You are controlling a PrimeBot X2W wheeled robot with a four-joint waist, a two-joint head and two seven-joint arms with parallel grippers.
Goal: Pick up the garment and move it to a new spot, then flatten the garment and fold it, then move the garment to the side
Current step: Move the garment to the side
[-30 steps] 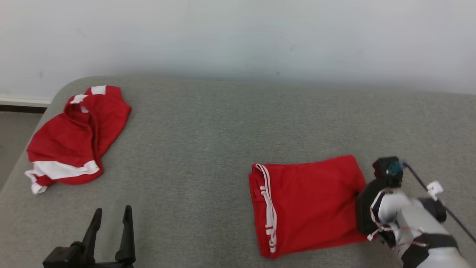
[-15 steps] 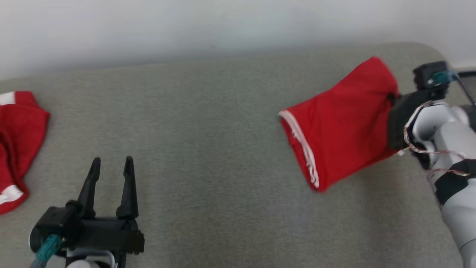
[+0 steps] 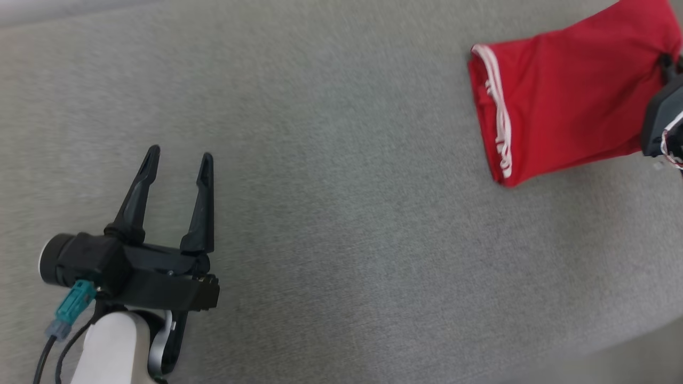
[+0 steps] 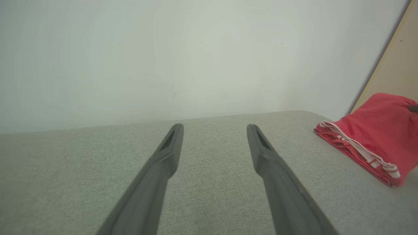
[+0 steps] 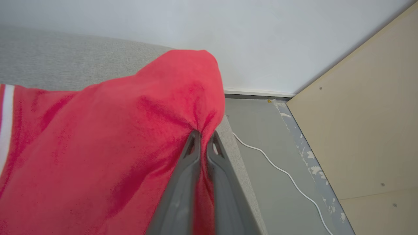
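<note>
A folded red garment (image 3: 565, 96) sits at the upper right of the head view, on the right-hand part of a wide grey fabric surface (image 3: 341, 224). It looks like sports shorts. Thin white stripes run along its left edge, the edge that faces the middle of the surface.

The right gripper (image 5: 204, 135) holds the opposite, right-hand edge of the garment. In the right wrist view its two dark fingers are pressed almost together, with a pinch of red cloth caught between them. The fabric puckers into small creases at the fingertips and spreads out to the left from there. In the head view the gripper's dark body shows at the right border, touching the cloth.

In the left wrist view the gripped end of the garment stands higher than the striped end. The striped end lies on the surface or just above it; I cannot tell which. The held end is close to the right edge of the surface. Beyond that edge are a grey floor (image 5: 261, 153), a thin white cable (image 5: 287, 174) trailing across it, and a beige panel (image 5: 359, 114).

The left gripper (image 3: 180, 153) is at the lower left of the head view, over bare grey fabric and well apart from the garment. Its two long fingers are spread wide with nothing between them. A teal connector (image 3: 72, 309) hangs beside its wrist. A pale wall (image 4: 163, 49) rises behind the surface.
</note>
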